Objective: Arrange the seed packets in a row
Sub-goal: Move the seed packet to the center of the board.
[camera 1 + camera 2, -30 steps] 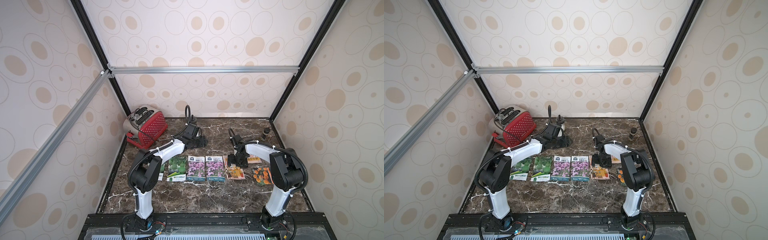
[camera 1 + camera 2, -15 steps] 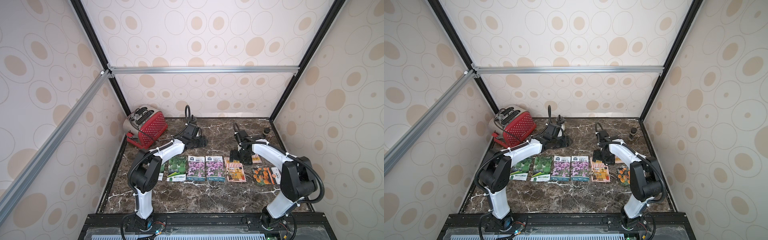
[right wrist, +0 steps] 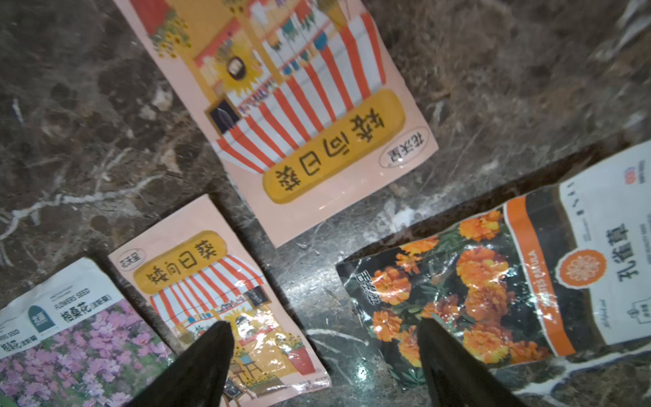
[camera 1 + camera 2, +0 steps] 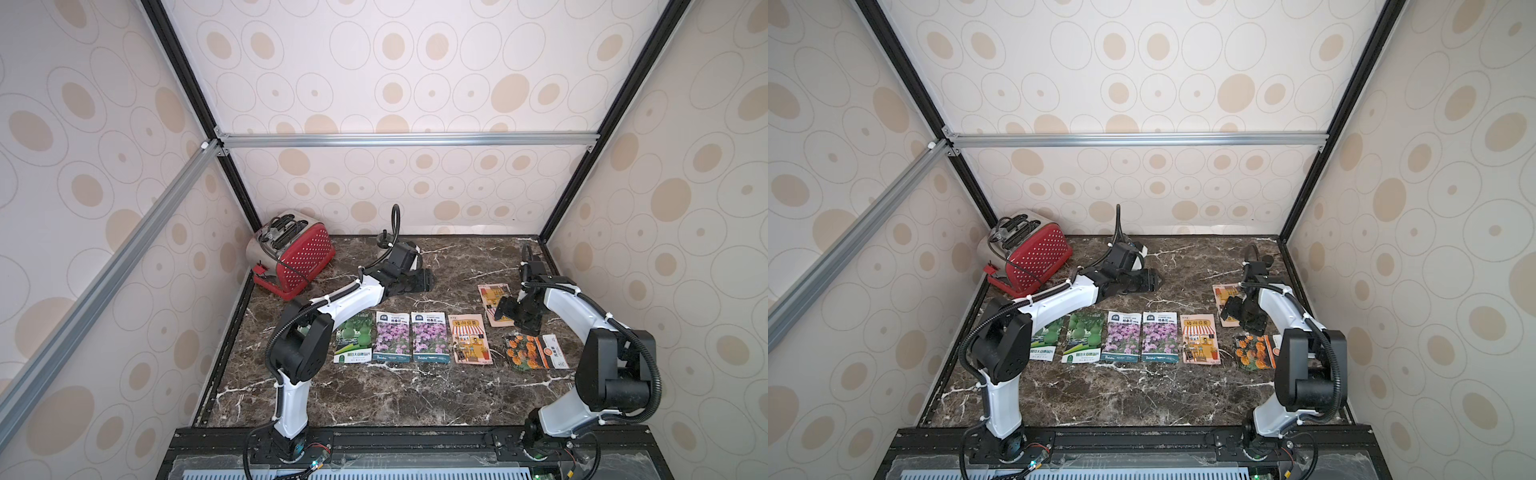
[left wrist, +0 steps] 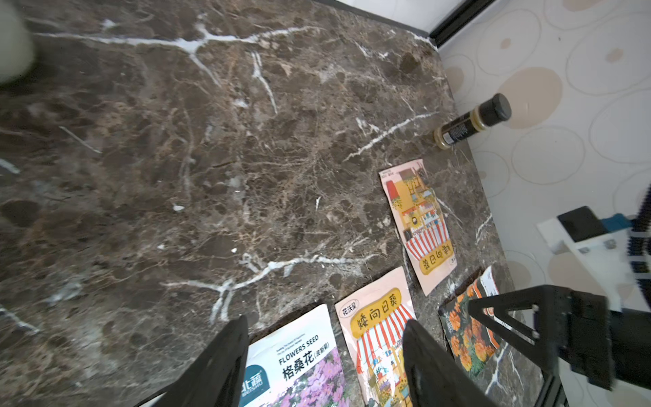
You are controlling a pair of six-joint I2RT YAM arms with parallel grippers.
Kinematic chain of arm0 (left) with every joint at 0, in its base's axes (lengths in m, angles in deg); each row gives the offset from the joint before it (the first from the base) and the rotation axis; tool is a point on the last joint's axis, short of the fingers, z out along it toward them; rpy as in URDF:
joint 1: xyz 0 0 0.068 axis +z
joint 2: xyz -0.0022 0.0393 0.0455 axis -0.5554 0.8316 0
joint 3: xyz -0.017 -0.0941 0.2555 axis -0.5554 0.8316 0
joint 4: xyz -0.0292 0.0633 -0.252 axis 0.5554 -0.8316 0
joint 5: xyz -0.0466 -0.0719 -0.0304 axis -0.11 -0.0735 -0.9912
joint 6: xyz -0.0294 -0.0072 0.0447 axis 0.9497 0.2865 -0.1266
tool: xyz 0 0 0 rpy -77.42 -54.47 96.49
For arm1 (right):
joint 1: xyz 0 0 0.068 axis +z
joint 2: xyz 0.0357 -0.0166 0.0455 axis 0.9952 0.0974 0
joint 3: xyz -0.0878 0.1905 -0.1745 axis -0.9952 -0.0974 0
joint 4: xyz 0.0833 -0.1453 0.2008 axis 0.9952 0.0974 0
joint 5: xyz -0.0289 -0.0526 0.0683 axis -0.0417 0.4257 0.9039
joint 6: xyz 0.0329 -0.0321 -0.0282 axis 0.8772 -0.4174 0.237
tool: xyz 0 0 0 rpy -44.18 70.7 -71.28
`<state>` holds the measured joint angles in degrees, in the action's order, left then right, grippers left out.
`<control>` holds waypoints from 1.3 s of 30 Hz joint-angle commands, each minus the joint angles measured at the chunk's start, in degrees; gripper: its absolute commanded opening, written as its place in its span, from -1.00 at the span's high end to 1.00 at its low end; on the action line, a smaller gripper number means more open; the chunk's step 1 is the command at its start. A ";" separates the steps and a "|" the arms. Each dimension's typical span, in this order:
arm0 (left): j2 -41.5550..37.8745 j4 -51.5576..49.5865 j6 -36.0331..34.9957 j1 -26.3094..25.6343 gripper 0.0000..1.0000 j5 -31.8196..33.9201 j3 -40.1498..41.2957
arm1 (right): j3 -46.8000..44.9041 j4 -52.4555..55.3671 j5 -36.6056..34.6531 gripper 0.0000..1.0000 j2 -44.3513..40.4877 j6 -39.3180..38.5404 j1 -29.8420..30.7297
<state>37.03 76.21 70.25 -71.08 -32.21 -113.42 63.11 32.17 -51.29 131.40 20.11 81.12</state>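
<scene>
Packets mostly sit in a line across the middle of the desk. From the left come two gourd packets, the first half hidden under the left arm. Then come two purple packets and a shop packet, all upright and just beside one another. The left jaws hang well behind the row, off to the right of the toaster, parted a fair way and holding nothing.

Further right, a stray shop packet lies behind the line, upside down to the rest. A marigold packet lies crosswise, apart from the row's end. The right jaws hover over the bare gap between the row's end and the marigold packet, at the stray's near end, spread wide and empty.

I'd say the step in hand is fetching one of these last two. To my eye the next move is to drop onto the stray's edge, since it lies flat and glossy on the marble. Then pinch it, spin it round and set it beside its twin. The marigold packet then wants a quarter turn.
</scene>
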 commanded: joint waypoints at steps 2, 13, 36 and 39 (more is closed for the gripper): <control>1.62 -2.10 -1.80 -0.56 -0.41 -0.91 -3.45 | -6.09 -3.37 3.60 -0.73 -2.83 3.46 -0.41; 1.62 -2.53 -2.09 -0.66 -0.41 -1.21 -3.44 | -17.58 -10.11 7.34 -0.73 -5.36 7.68 -8.80; 6.41 -3.16 -2.67 -1.75 -0.41 -3.73 -7.79 | 1.61 -2.20 3.01 -0.71 -3.89 -8.85 -8.69; 6.81 -3.34 -2.65 -1.99 -0.41 -3.74 -8.52 | 9.14 1.48 -0.10 -0.71 3.00 -11.66 -3.81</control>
<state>43.39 73.89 68.83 -72.46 -35.29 -119.04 68.07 27.73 -47.64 129.37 13.78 74.11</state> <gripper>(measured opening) 0.705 0.856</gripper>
